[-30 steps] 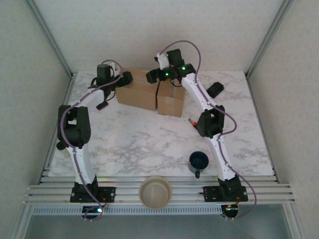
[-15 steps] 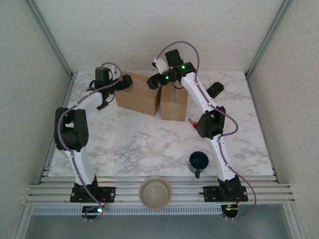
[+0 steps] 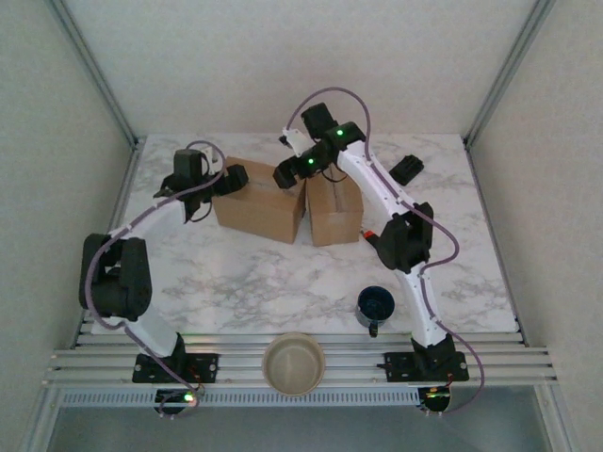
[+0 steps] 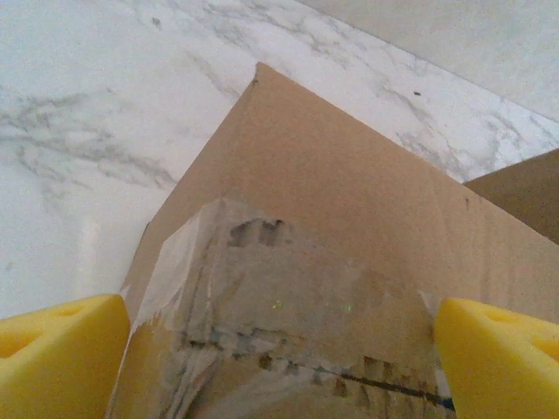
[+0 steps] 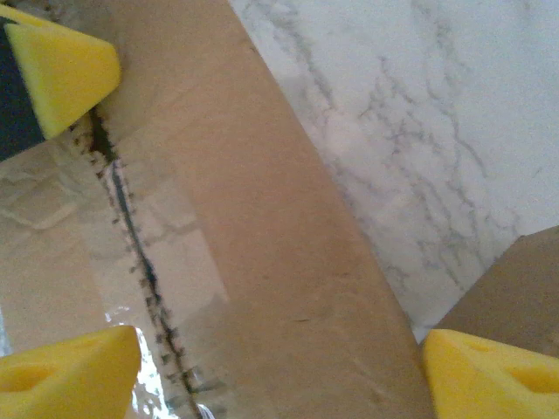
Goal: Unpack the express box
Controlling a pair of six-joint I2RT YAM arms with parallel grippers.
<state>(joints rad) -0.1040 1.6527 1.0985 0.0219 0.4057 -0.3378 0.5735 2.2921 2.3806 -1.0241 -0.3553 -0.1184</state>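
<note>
Seemingly barely begun: the left box point(image 3: 259, 202) by the tabletop's point(image 3: 283, 273) far edge looks taped shut, nothing out, while left pincer point(image 3: 236, 178) and right pincer point(image 3: 285, 175) straddle it wide open, empty.

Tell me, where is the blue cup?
In the top view, the blue cup stands on the table near its front edge on the right side, just left of the right arm and up-right of the beige bowl.

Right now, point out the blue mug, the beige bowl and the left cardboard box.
blue mug point(image 3: 376, 303), top view, its dark inside.
beige bowl point(image 3: 293, 364), top view, its bare bottom.
left cardboard box point(image 3: 256, 205), top view, middle of its brown face.
</note>
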